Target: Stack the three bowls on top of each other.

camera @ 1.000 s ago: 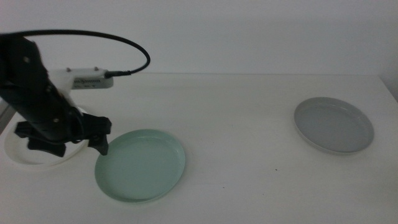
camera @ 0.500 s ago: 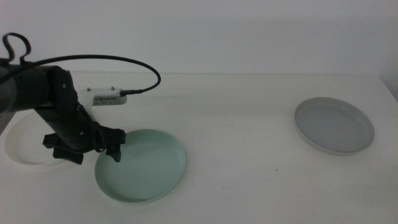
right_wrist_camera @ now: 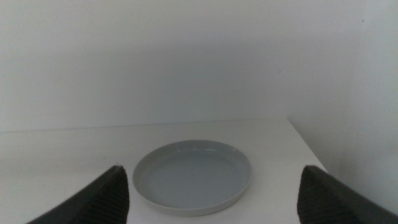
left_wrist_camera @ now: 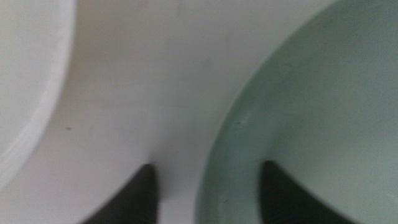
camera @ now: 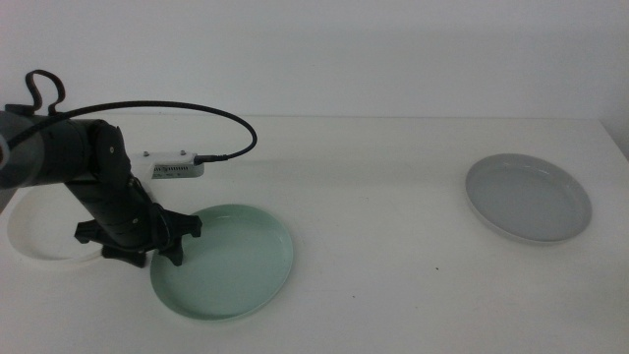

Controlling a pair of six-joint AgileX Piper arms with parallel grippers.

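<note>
While my left gripper (camera: 147,248) sits low at the near-left rim of the mint green bowl (camera: 224,260), its two dark jaws are spread apart and straddle that rim: through my left wrist camera I see one jaw over the bare table (left_wrist_camera: 124,106) outside the bowl and the other over the green inside (left_wrist_camera: 323,93). Whether either jaw touches the rim, I cannot tell. My left arm comes in from the left side of the table, with a black cable arching over it.

Just beside that gripper, further to my left, lies the white bowl (camera: 39,238); its edge (left_wrist_camera: 31,81) shows in the wrist view, separated from the green rim by a strip of table. They do not touch.

Well apart, at the far right of the table, the grey bowl (camera: 529,197) rests alone. My right gripper (right_wrist_camera: 214,196) is out of the middle view; its own camera looks across at the grey bowl (right_wrist_camera: 194,176), jaws wide apart and holding nothing.
</note>
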